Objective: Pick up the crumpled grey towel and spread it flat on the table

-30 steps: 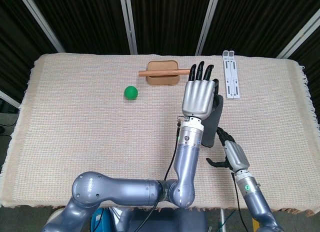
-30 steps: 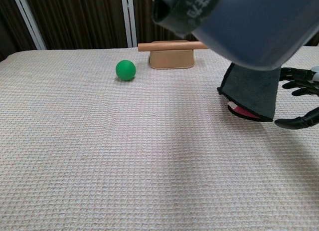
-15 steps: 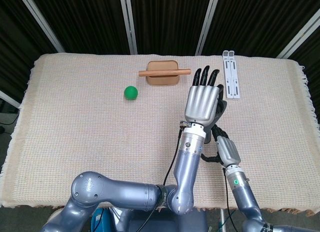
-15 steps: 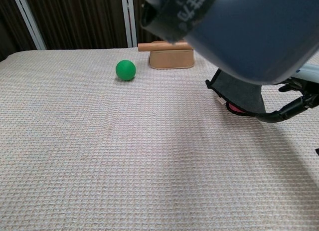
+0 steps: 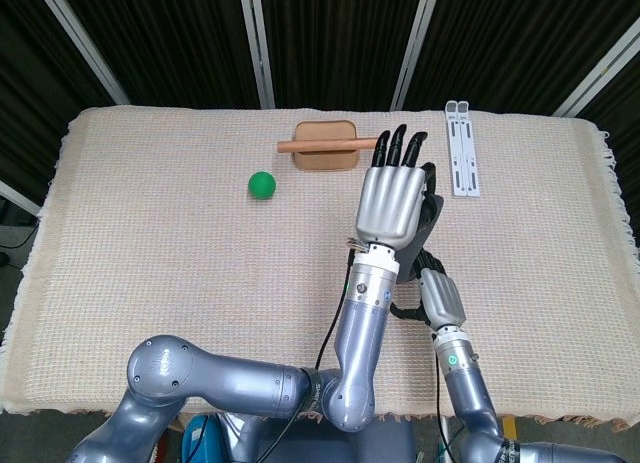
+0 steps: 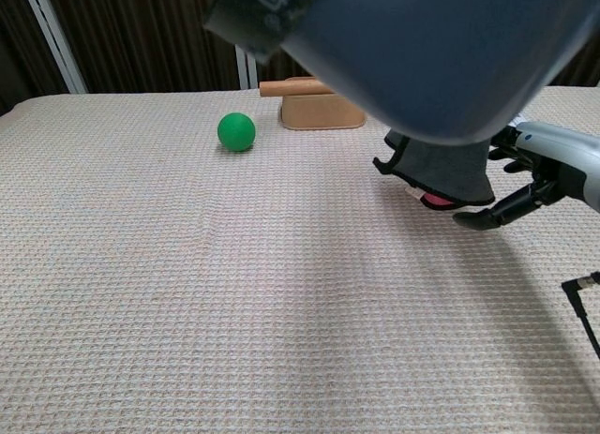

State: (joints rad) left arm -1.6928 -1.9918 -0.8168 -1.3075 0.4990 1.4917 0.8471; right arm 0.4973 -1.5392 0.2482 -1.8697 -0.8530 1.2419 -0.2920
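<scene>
The dark grey towel (image 6: 442,167) hangs bunched just above the table, with a pink patch at its lower edge. In the head view only a sliver of the towel (image 5: 432,215) shows, at the right edge of my left hand (image 5: 392,195). That hand is directly over it, back up and fingers straight, and holds it from above. The left forearm (image 6: 422,40) fills the top of the chest view. My right hand (image 6: 539,172) (image 5: 437,295) is at the towel's lower right corner with its fingers (image 6: 487,217) apart, one reaching under the cloth edge.
A green ball (image 5: 262,185) (image 6: 236,131) lies left of centre. A brown wooden block with a rod across it (image 5: 326,145) (image 6: 322,106) stands at the back. A white slotted strip (image 5: 461,148) lies back right. A cream woven cloth (image 5: 150,233) covers the table.
My left hand has carried the towel slightly left. The right hand has come in from the right, up to the towel's lower corner.
</scene>
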